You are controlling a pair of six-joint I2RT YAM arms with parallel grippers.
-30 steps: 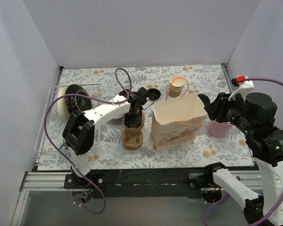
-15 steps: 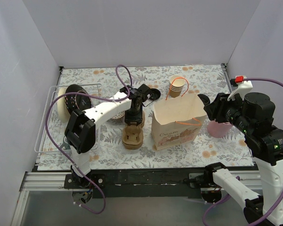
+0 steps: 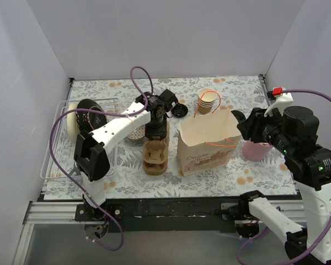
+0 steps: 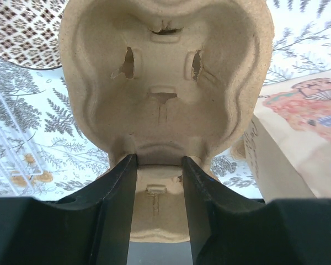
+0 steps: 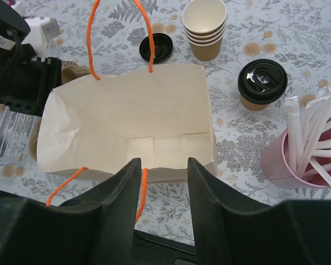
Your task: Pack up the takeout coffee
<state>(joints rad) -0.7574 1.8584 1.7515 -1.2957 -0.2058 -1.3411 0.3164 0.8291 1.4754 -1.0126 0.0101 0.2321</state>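
The takeout coffee (image 5: 262, 83), a tan cup with a black lid, stands on the table right of the open paper bag (image 5: 127, 121); in the top view (image 3: 238, 116) my right arm partly hides it. My right gripper (image 5: 161, 165) is open and empty, above the bag's near edge, left of the coffee. My left gripper (image 4: 159, 165) is shut on the middle ridge of the brown pulp cup carrier (image 4: 165, 77), which is empty. In the top view the left gripper (image 3: 156, 131) holds the carrier (image 3: 154, 159) left of the bag (image 3: 206, 144).
A stack of lidless paper cups (image 3: 209, 102) and a loose black lid (image 3: 180, 110) lie behind the bag. A pink cup of straws (image 5: 309, 149) stands right of the bag. A wire rack (image 3: 60, 165) with plates sits at the left. A patterned bowl (image 4: 22, 27) is beside the carrier.
My left gripper has moved up and slightly away from the bases with the carrier, which now stands higher. The right arm has hardly moved.
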